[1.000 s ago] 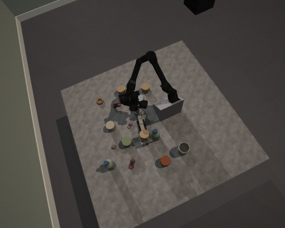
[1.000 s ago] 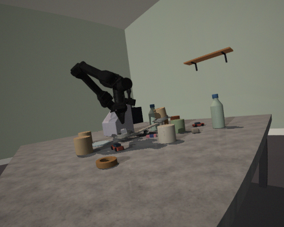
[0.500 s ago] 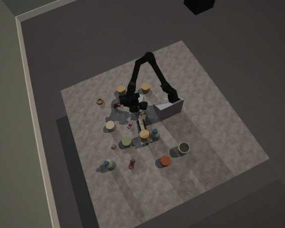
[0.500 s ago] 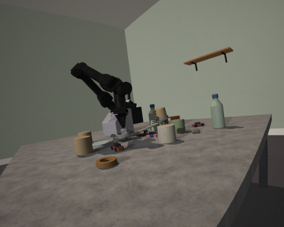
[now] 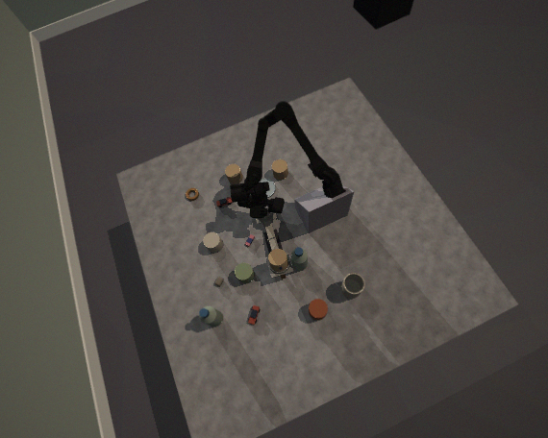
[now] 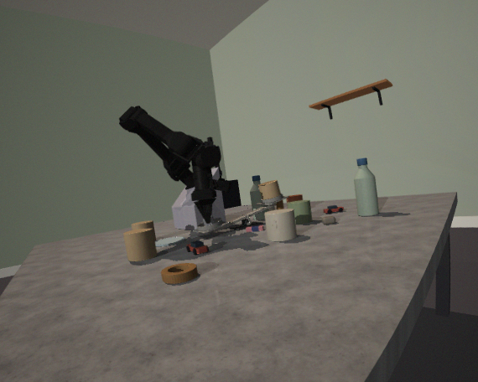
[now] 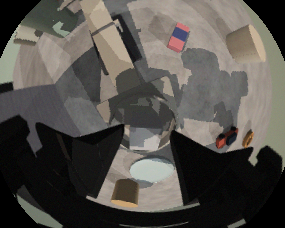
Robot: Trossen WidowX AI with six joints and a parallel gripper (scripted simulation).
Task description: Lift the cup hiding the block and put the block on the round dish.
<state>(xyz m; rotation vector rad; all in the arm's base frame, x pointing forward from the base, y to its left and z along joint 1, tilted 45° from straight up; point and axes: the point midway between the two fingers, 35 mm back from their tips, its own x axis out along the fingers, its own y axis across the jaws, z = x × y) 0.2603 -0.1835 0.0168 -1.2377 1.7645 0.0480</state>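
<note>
The balance [image 5: 271, 237] [image 6: 252, 214] [image 7: 110, 47] is tilted. A tan cup [image 5: 278, 259] [image 6: 270, 190] stands on its raised far end. A pale grey block [image 7: 144, 139] lies uncovered in the lowered near pan. My gripper [image 6: 207, 224] [image 7: 148, 130] points down, low over this pan, open, with one fingertip on each side of the block in the wrist view; contact cannot be told. The arm hides the fingertips in the top view. The round pale dish [image 5: 270, 188] [image 6: 169, 241] [image 7: 151, 170] lies beside the near pan, with no cup above it.
Two tan cups [image 5: 233, 173] [image 5: 280, 169] stand near the dish. A red car [image 5: 224, 202] [image 6: 197, 247] [image 7: 227, 138] and an orange ring [image 5: 187, 194] [image 6: 179, 273] lie to one side. A lilac box [image 5: 325, 211] stands beside the arm. A bottle [image 5: 299, 259] stands close to the raised cup.
</note>
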